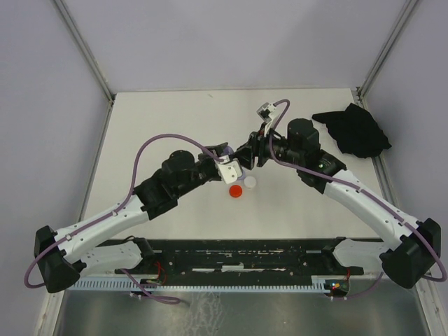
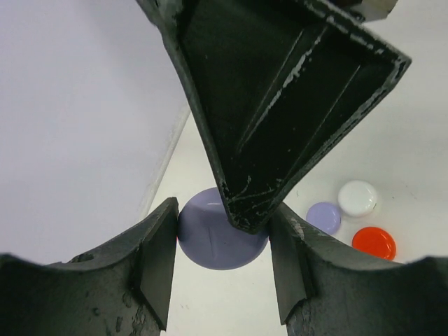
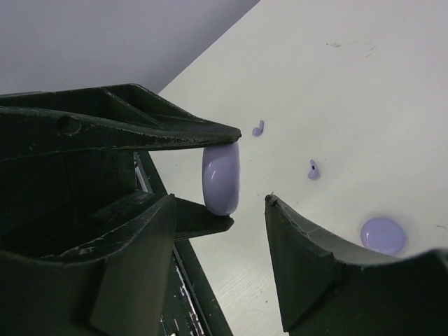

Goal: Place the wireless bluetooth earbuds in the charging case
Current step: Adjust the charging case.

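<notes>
Clamp the case (image 3: 221, 178) edge-on in the left pincer (image 2: 222, 245), part-closed on it. Set the right pincer (image 3: 220, 198), half open and empty, squarely over its rim; squeeze slowly. Find earbuds (image 3: 313, 170) loose on the bench (image 3: 350, 84), eight o'clock of the case.

I am working inside a pale lilac-grey booth built round a cream table (image 1: 175, 119).
A back wall panel (image 1: 231, 42) and two side panels, left (image 1: 42, 112) and right (image 1: 420, 77), are standing round the tabletop, with aluminium posts (image 1: 87, 52) running up the rear corners. A crumpled black cloth (image 1: 353, 129) is lying at the table's far right edge. Along the near edge a scuffed black plate (image 1: 245, 256) is sitting above a white slotted rail (image 1: 231, 285), and brushed grey metal (image 1: 224, 315) is showing below. Soft, even light is falling everywhere.
</notes>
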Tool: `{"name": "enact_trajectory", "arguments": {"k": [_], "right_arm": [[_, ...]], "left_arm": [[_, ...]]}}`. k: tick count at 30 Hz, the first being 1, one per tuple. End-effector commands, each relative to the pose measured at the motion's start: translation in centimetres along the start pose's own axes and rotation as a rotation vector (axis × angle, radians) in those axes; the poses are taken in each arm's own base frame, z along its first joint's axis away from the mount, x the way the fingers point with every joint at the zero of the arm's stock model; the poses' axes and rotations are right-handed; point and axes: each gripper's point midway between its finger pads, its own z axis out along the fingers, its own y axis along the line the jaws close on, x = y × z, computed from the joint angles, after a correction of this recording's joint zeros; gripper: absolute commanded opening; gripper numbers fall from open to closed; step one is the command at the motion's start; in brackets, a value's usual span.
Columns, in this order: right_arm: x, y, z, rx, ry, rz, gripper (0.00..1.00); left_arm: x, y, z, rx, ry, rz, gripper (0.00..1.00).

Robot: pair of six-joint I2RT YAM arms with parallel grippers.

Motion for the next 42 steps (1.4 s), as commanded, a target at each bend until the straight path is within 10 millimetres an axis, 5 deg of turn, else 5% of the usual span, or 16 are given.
{"name": "enact_trajectory", "arguments": {"k": [1, 12, 18, 22, 27, 42], "right_arm": [[-0.8, 0.6, 0.7, -0.035, -0.038, -0.068, 0.60], [0.5, 0.1, 1.8, -0.048, -0.013, -0.054, 0.40], [0.3, 0.1, 1.1, -0.045, -0.019, -0.108, 0.21], [-0.2, 0.1, 0.6, -0.040, -0.034, -0.144, 0.16], [-1.0, 0.0, 0.1, -0.060, -0.067, -0.181, 0.14], [-1.8, 1.7, -1.5, -0.269, -0.190, -0.341, 0.05]], "left_arm": [[-3.0, 1.5, -0.3, -0.041, -0.110, 0.046, 0.41], [-3.6, 1.3, -0.3, -0.030, -0.132, 0.043, 0.42], [-4.1, 1.6, -1.0, -0.035, -0.147, 0.020, 0.54], [-4.3, 1.8, -1.8, -0.042, -0.149, -0.014, 0.72], [-4.4, 2.0, -3.1, -0.053, -0.145, -0.083, 0.83], [-3.5, 3.2, -4.9, 0.093, -0.230, -0.440, 0.84]]}}
